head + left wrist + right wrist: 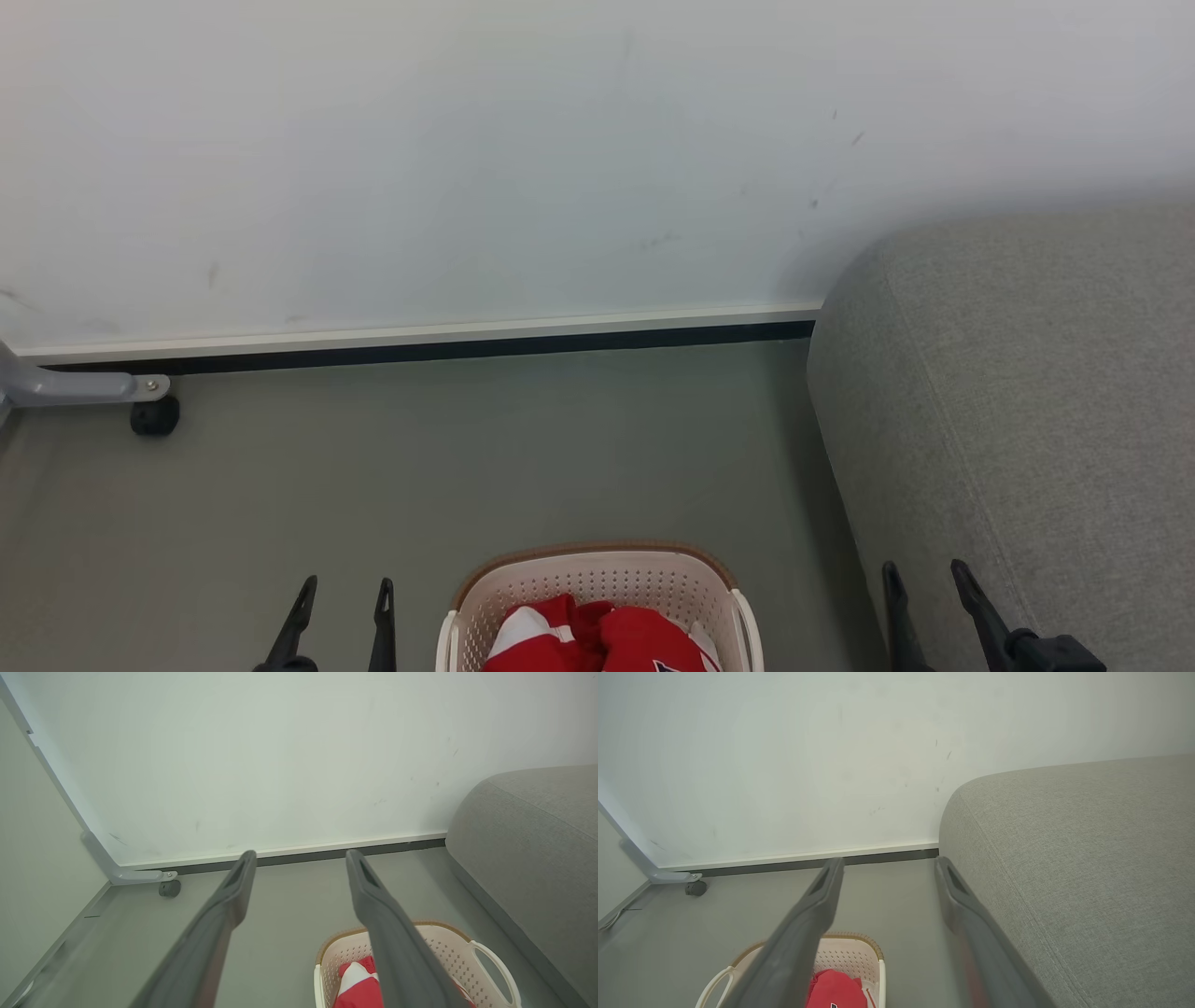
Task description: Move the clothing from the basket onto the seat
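The cream basket point(597, 574) with a brown rim stands on the floor at the bottom centre, and red clothing point(597, 639) with white trim lies bunched inside it. The basket point(448, 947) and clothing point(357, 984) sit low right in the left wrist view; the basket point(852, 954) and clothing point(836, 989) sit low left in the right wrist view. The grey seat point(1027, 420) fills the right side. My left gripper point(344, 593) hangs open left of the basket, empty. My right gripper point(926, 574) hangs open in front of the seat's side, empty.
A white wall with a dark baseboard point(420, 350) runs behind the grey floor. A grey metal leg with a black caster point(154, 415) stands at the far left. Open floor lies between the basket and the wall.
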